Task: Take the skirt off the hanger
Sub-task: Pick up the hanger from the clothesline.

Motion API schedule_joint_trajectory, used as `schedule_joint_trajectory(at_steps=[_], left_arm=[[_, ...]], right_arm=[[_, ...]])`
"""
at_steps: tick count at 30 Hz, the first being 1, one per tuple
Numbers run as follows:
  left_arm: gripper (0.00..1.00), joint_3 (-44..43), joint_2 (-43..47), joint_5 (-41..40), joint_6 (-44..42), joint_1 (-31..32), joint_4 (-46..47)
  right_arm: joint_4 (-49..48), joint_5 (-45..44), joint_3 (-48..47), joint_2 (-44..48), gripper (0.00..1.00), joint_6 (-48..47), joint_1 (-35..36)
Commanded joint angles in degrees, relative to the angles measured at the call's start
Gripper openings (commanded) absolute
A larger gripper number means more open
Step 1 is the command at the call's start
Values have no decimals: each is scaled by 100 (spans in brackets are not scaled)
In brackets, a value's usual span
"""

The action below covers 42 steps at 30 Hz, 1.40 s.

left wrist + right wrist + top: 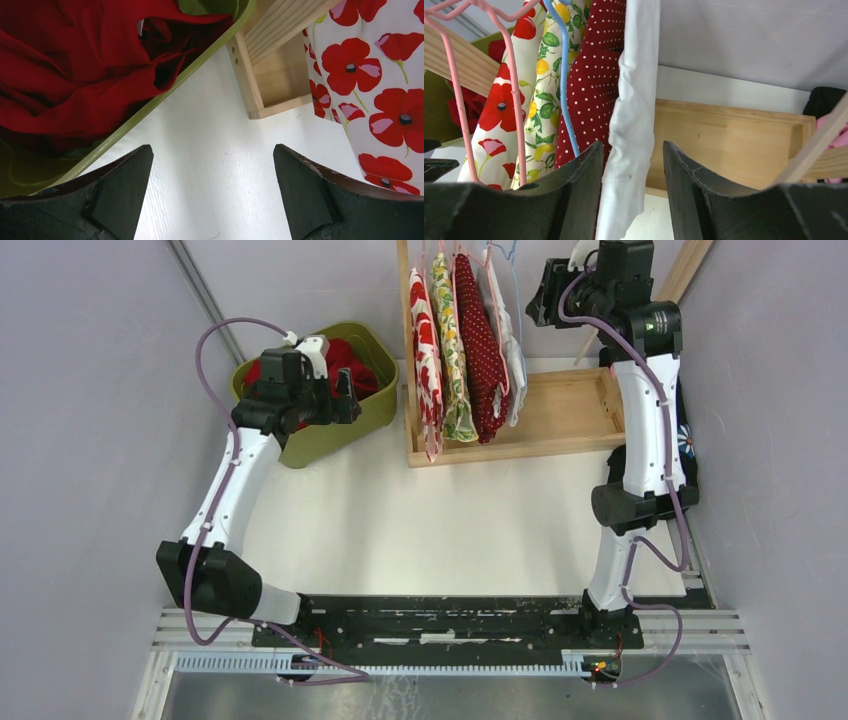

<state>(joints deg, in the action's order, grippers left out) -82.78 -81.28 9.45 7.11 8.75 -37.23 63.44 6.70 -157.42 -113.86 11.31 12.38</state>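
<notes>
Several skirts hang on a wooden rack: a poppy print, a lemon print, a red dotted one and a white one. My right gripper is high beside the rack. In the right wrist view it is open, and the white skirt hangs between the jaws, close to the left one. A blue hanger and a pink hanger show to its left. My left gripper is open and empty over the green bin's rim; it faces bare table.
The green bin at the back left holds red cloth, also seen in the left wrist view. The rack's wooden base corner and the poppy skirt lie just right of my left gripper. Grey walls close both sides.
</notes>
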Motion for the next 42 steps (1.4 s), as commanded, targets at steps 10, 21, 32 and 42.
schedule_joint_trajectory(at_steps=[10, 21, 32, 42], left_arm=[[96, -279, -285, 244, -307, 12, 74], [96, -321, -426, 364, -293, 13, 119], [96, -374, -407, 429, -283, 20, 108], [96, -464, -356, 341, -327, 19, 28]], right_arm=[[-499, 541, -328, -57, 52, 87, 25], [-386, 174, 6, 466, 50, -92, 96], [-596, 170, 171, 467, 50, -74, 202], [-1324, 103, 531, 425, 51, -76, 358]])
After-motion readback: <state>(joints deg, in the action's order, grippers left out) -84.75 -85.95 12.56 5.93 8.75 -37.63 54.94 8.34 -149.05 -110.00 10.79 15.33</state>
